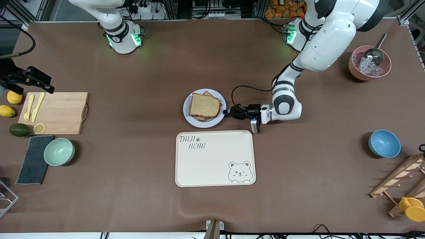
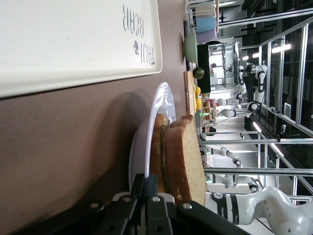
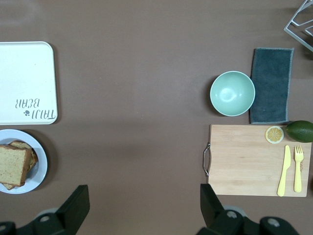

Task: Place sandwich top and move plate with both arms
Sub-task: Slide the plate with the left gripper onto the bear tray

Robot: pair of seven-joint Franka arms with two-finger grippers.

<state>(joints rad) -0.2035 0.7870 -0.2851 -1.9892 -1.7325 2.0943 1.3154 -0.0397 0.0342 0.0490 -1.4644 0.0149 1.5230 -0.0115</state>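
at the plate's [image 1: 188, 114] rim the left gripper [image 1: 229, 112] (jaws unreadable) sits beside the sandwich top [image 1: 204, 105]; right gripper [image 3: 142, 208] open.

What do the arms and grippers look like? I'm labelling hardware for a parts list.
Both arms are glossy white, rounded segments with black joint bands; their bases glow green. The left gripper is black with a white wrist block, a blue light and a looping black cable. The right gripper has black angular fingers.

Left gripper [image 1: 229, 112] low, wrist horizontal; right gripper [image 3: 142, 205] waits high, fingers [image 3: 76, 205] spread.
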